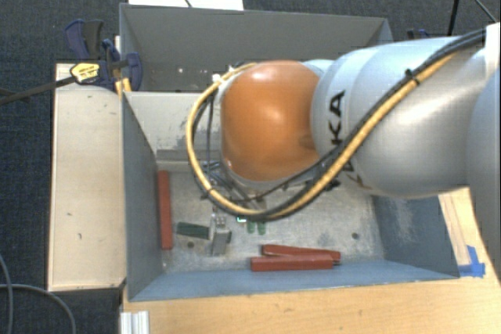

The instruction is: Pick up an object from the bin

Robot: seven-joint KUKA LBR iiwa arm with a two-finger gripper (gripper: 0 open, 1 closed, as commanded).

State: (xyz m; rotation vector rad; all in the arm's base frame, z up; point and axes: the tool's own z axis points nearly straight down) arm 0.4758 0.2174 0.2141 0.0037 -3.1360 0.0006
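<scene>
Arm: the silver arm (407, 121) comes in from the right edge of the frame and covers most of the right half and the middle of the bin.
Bin: the grey metal bin (258, 35) takes the centre of the frame. Its floor shows in the lower part, under and left of the arm.
Orange cover: a round orange cover (266, 121) sits on the wrist, in the middle of the frame, above the bin floor.
Cables: a yellowish cable loop (235, 203) runs around the left and lower side of the orange cover and then along the arm toward the upper right.
Upright stick: a long red-brown stick (164, 209) lies along the left wall, running up and down in the frame.
Lower sticks: two more red-brown sticks lie near the front wall at the lower middle, the upper stick (301, 252) just above the lower stick (291, 264), close together and almost parallel.
End effector: the end effector (221, 235) comes out under the orange cover, low over the floor, left of centre. It is mostly hidden, so I cannot tell if it is released or clenched, or if it grasps something.
Nearest thing: a small dark green piece (192, 231) lies flat on the floor just left of the end effector, between it and the upright stick.
</scene>
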